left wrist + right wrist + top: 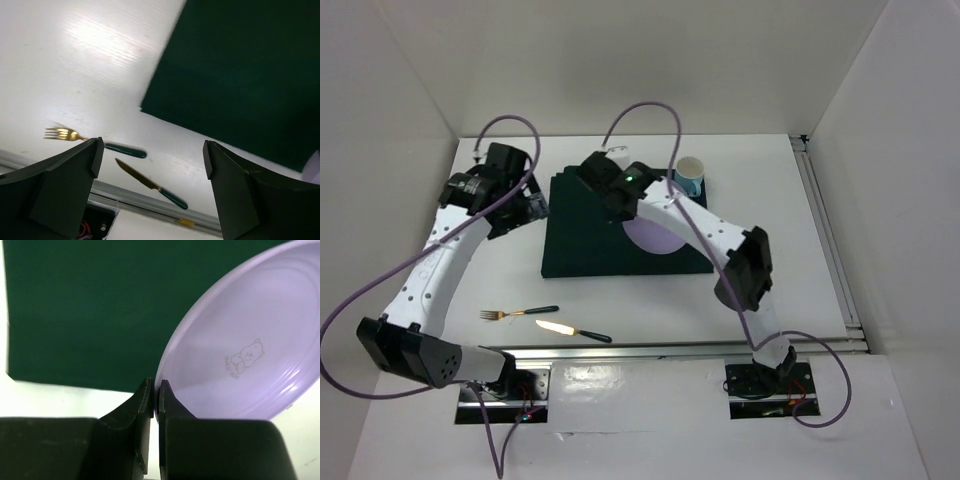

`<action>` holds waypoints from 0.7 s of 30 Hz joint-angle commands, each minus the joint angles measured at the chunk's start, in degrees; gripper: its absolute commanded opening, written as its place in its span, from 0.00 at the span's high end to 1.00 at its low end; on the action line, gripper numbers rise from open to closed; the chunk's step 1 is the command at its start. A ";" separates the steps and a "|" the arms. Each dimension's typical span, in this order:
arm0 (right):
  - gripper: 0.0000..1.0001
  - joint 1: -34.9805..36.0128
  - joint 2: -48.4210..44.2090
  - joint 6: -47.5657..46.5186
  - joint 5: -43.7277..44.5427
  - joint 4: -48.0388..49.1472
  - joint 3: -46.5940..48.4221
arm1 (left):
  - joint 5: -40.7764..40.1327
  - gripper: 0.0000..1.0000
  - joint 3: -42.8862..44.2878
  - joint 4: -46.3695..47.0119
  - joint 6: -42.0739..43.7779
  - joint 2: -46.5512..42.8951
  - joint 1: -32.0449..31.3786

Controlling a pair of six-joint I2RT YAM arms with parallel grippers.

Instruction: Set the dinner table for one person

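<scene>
**A:** What hems in the table, and where is there room to move?

**B:** Seen from overhead, the table (790, 260) fills the middle of the frame. Plain walls close it in at the left, top and right. A metal rail (832, 240) runs down its right-hand edge. A dark green mat (582, 240) covers the centre. Bare white surface lies open to the right of the mat and in a strip along the bottom.

**A:** What does the table itself look like?

**B:** It is large, flat, rectangular and plain white, with a soft glare from the lights. It is far bigger than anything on it.

**A:** What sits on it?

**B:** A lilac plate (655, 240) is held above the right half of the mat. A cup (690, 176) stands at the mat's upper right corner. In the lower left, a gold fork (518, 314) and a gold knife (572, 330) lie near the bottom edge, both with dark handles. They are close together but apart.

**A:** And the claws?

**B:** The left claw (150, 155) hangs over bare table just off the mat's lower left corner. Its fingers are spread wide and hold nothing. The right claw (155, 390) is over the mat. Its fingers are nearly together, pinching the rim of the plate.
</scene>
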 commanded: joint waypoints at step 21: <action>1.00 -3.13 21.45 -10.98 -8.32 14.19 12.61 | 3.14 0.00 -7.42 0.20 1.66 -11.79 18.45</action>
